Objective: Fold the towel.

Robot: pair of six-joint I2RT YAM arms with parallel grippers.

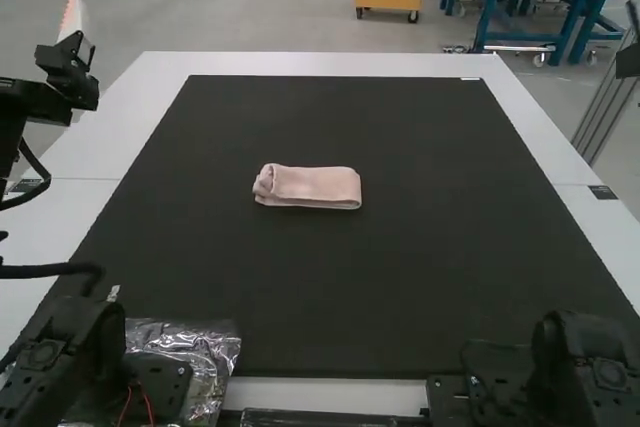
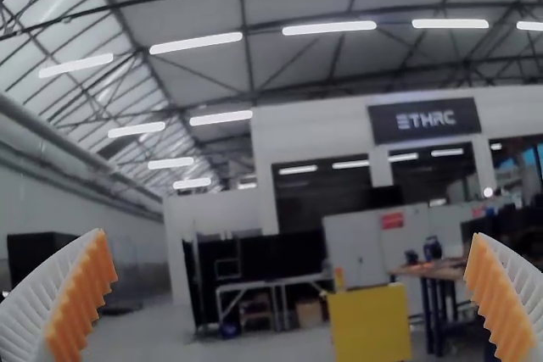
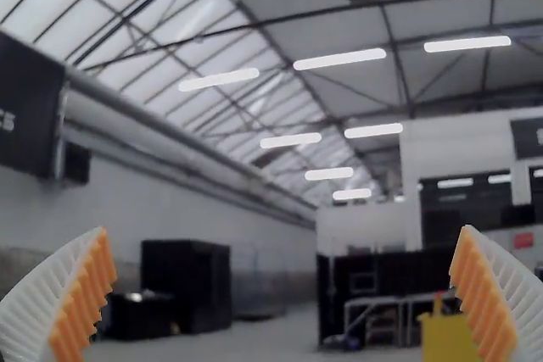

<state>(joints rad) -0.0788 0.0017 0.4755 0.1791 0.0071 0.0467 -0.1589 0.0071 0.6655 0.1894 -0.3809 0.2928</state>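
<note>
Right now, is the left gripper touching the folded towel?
Apart. The high view shows it: the towel lies folded on the black mat, while the left gripper is beyond the mat's left edge, with bare mat between.

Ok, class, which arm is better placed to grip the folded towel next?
Left, narrowly, I'd judge: the towel lies somewhat nearer the left arm's base than the right arm's base. Left gripper and right gripper both look open and empty.
</note>
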